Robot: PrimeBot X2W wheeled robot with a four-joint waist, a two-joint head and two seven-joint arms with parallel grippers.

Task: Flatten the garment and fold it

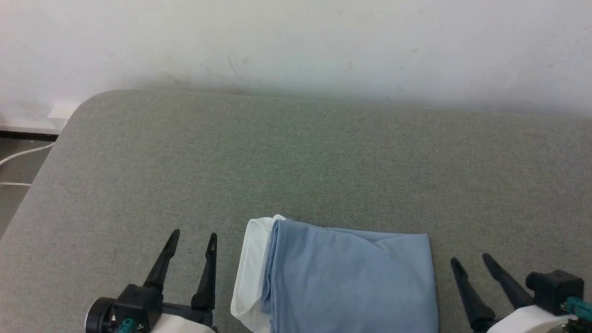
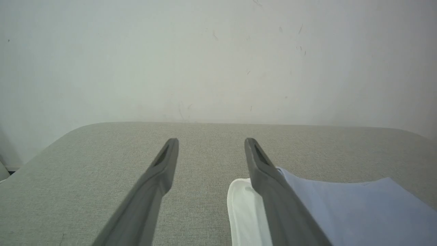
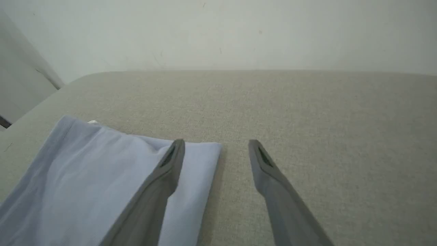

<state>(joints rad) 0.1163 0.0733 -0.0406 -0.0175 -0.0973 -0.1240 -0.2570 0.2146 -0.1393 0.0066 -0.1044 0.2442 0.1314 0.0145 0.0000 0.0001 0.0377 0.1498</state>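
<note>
Between left gripper (image 1: 193, 237) and right gripper (image 1: 471, 259), near front edge of grey padded surface (image 1: 296, 162), folded shirt (image 1: 351, 277) lay flat. White collar (image 1: 249, 273) faced left gripper, blue fold faced right. Both grippers spread wide, empty, just beside cloth; neither clearly nearer.

The left gripper (image 1: 194, 234) and right gripper (image 1: 470, 259) each have two long black fingers (image 2: 155, 181) tapering to narrow tips, with a recessed slot near each tip. Black blocky wrist housings (image 1: 555, 284) carry teal connectors (image 1: 576, 305) and join rounded white forearm shells (image 1: 522, 320).
</note>
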